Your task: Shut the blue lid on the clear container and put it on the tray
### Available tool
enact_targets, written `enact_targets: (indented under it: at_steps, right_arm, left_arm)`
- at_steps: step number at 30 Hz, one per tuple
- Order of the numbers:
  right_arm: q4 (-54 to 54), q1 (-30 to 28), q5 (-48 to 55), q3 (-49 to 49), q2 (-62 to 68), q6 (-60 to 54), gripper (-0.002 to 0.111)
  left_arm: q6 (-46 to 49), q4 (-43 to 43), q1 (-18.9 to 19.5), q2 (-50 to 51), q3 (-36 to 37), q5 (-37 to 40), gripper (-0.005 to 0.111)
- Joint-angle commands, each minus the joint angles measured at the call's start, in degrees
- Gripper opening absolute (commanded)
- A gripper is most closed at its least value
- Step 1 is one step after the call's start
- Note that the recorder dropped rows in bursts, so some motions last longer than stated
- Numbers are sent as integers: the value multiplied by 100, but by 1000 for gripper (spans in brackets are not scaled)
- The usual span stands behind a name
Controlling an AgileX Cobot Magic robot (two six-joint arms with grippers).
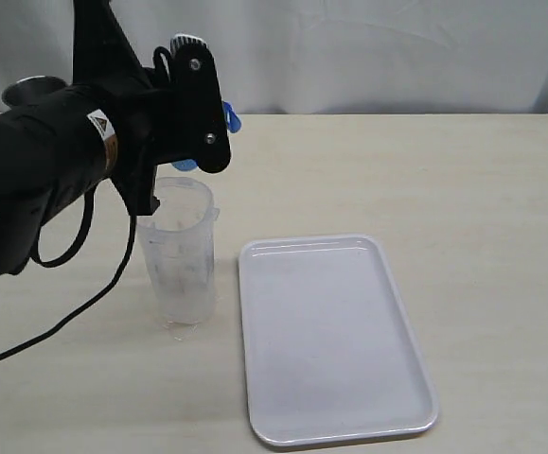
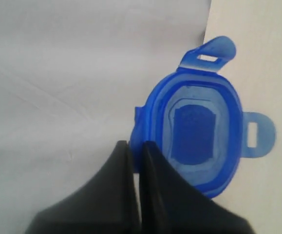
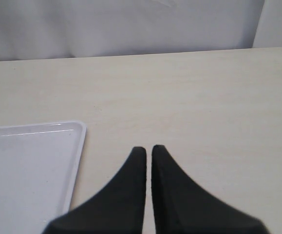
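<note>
Blue lid (image 2: pixel 194 131) — inside left end effector (image 2: pixel 136 145)

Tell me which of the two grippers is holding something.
The left gripper, which pinches the blue lid by its edge above the clear container. The right gripper is shut on nothing.

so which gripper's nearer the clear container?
Left. The left gripper, shut on the blue lid, hangs close above the clear container. The right gripper is shut over the table beside the tray, outside the exterior view.
</note>
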Motion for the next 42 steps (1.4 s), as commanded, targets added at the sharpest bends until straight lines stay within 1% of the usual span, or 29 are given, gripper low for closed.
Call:
enact_targets:
  at_steps: [1,5,8,13,16,24,29,33,38,42]
  right_arm:
    - [13,-2,-20,19,-28,12,4]
    - [13,-2,-20,19,-28,12,4]
    - [13,-2,-20,19,-28,12,4]
    - [13,-2,-20,19,-28,12,4]
    - [13,-2,-20,19,-28,12,4]
    - [13,-2,-20,19,-28,12,4]
    - [13,-2,-20,19,-28,12,4]
    - [13,-2,-20,19,-28,12,4]
    - [13,-2,-20,19,-28,12,4]
    - [13,-2,-20,19,-28,12,4]
  left_arm:
    - [-83,1,-6,90,11,171,0]
    - [-142,1,-23,90,11,471,0]
    - [-157,1,-231,90,11,603,0]
    - [-157,1,-704,90,11,811,0]
    - [-157,1,-816,90,11,954,0]
    - [-157,-27,-817,90,51,963,0]
    - [-215,1,-817,90,407,963,0]
    - [-529,1,-831,90,657,1074,0]
    - [-529,1,-842,67,655,1045,0]
    - [-503,-39,-842,67,667,817,0]
